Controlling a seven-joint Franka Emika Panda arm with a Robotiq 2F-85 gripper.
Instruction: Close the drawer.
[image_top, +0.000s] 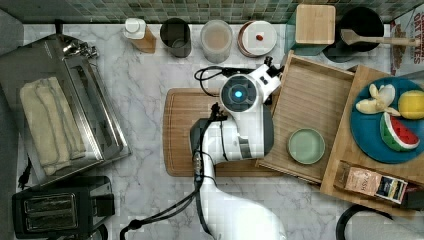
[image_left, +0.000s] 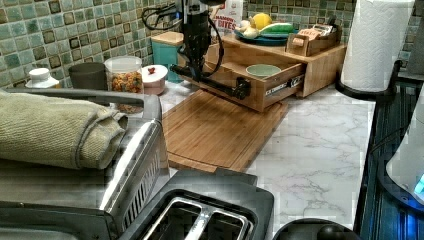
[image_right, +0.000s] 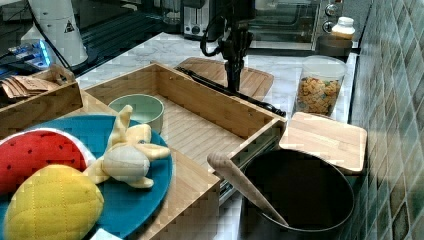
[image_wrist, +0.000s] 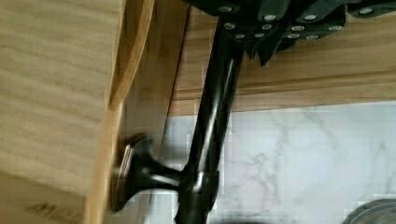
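Fingers (image_wrist: 261, 39) of the black gripper sat at the drawer's black bar handle (image_wrist: 212, 116); whether they clamped it I could not tell. Pulled-out light bamboo drawer (image_top: 312, 107), holding a green bowl (image_top: 306, 146), overhung the marble tabletop (image_top: 140, 95). Stiff and rail-guided, it would likely push best at mid-handle.

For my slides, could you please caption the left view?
Gripper at the open drawer's black handle.

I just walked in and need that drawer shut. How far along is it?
The gripper is at the drawer's black handle bar. The drawer is pulled well out over the cutting board, green bowl inside. Pushing it in is all left.
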